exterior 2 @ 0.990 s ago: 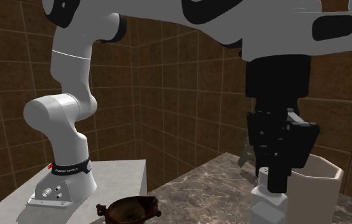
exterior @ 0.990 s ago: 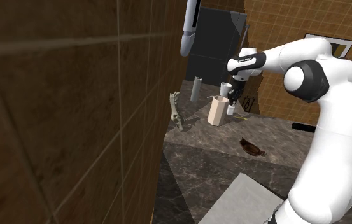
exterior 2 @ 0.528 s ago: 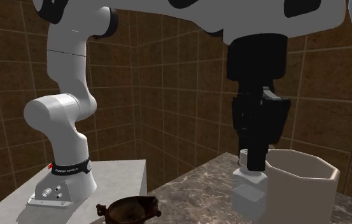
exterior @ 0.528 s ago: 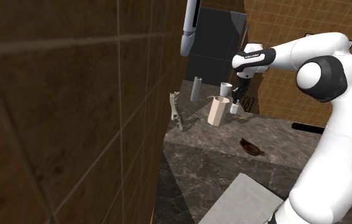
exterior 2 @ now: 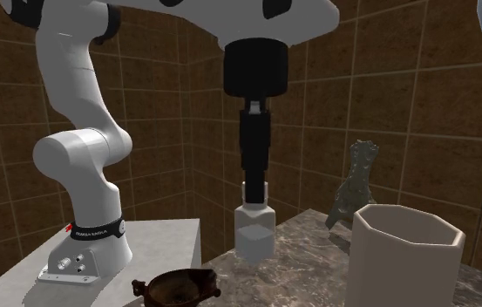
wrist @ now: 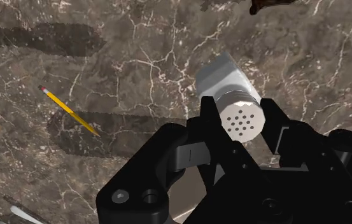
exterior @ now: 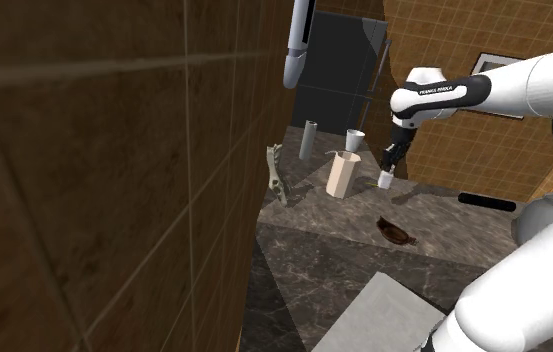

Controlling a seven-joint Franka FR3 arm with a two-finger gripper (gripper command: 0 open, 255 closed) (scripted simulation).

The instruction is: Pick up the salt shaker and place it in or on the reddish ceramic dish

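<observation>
Shoulder view: gripper (exterior: 391,164) is clamped on the salt shaker (exterior: 386,181), which hangs straight below the fingers over the far part of the marble counter (exterior: 314,250). The shaker is small and white. Beige cup (exterior: 340,174) is near it on the shoulder view's left. Reddish-brown dish (exterior: 396,233) lies nearer, well apart.

Second exterior view: the fingers pinch the shaker's cap and the shaker hangs upright under them. Its body is a pale grey square block. The dish sits lower, to the second exterior view's left, not touching. The octagonal cup is on the right.

Wrist view: both fingers (wrist: 211,118) press the round perforated cap, one on each side. The grey-white body points away toward the marble. Yellow pencil (wrist: 70,110) lies flat, well apart.
</observation>
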